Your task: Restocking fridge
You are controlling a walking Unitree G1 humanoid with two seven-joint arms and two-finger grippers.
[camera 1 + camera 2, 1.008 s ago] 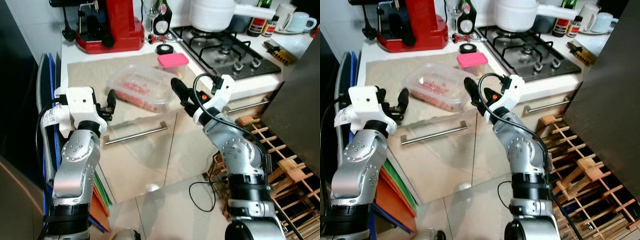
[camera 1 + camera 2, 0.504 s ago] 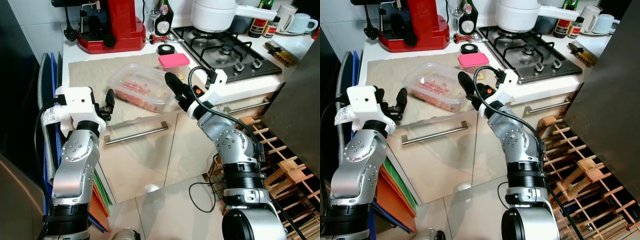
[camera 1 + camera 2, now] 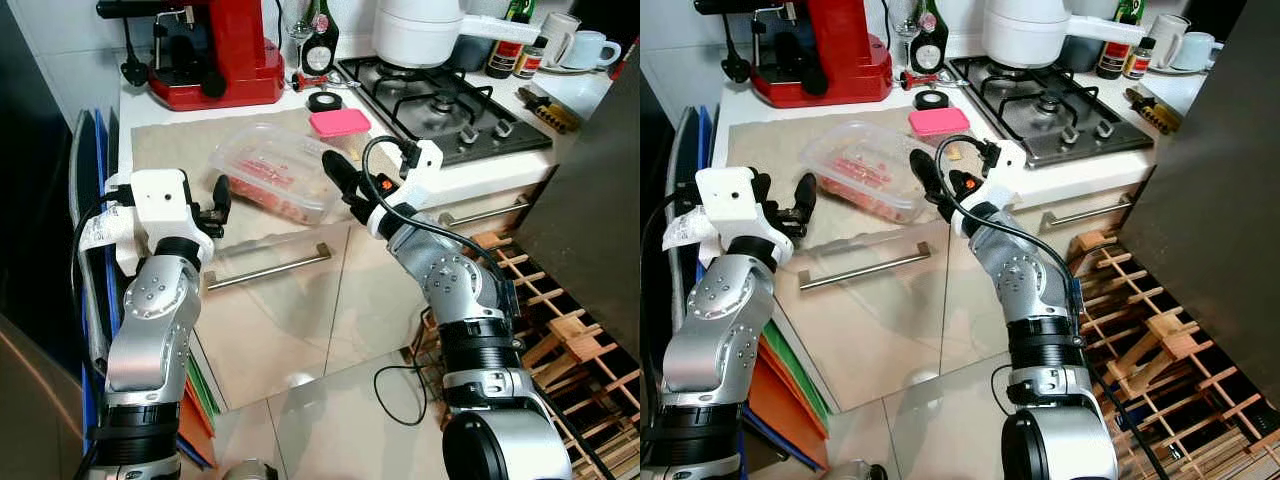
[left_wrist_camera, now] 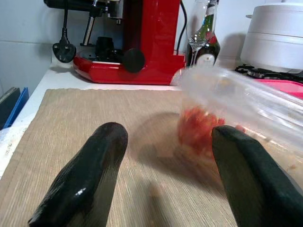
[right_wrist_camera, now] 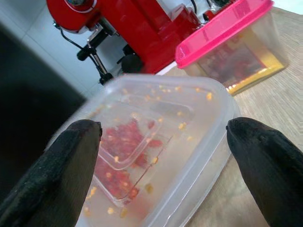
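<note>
The clear, lidded plastic tub of red chopped food (image 3: 268, 172) lies on the beige woven mat (image 3: 170, 150) that covers the near part of the white table (image 3: 500, 165), and both arms are closing on it from opposite sides, which reads as the setup for a two-handed lift toward the fridge. The right end effector (image 3: 338, 178) has its two long black fingers spread wide, one to either side of the tub's near corner as the right wrist view shows, holding nothing yet; the spread looks chosen to take in the tub's width. The left end effector (image 3: 216, 207) hovers at the mat's front edge just beside the tub's other end, also wide open and empty, its fingers (image 4: 85, 182) aimed along the mat past the tub. Just behind the tub stands a smaller clear box with a pink lid (image 3: 340, 124), likely the next thing to be restocked. Farther back are a red coffee machine (image 3: 215, 50), a dark bottle with a round label (image 3: 322, 45), a roll of black tape (image 3: 320, 100), and a white pot (image 3: 420, 30) on the gas hob (image 3: 440, 105). The bottle's label carries print, but it is too small for me to read, and I can make out no writing on the tub.
</note>
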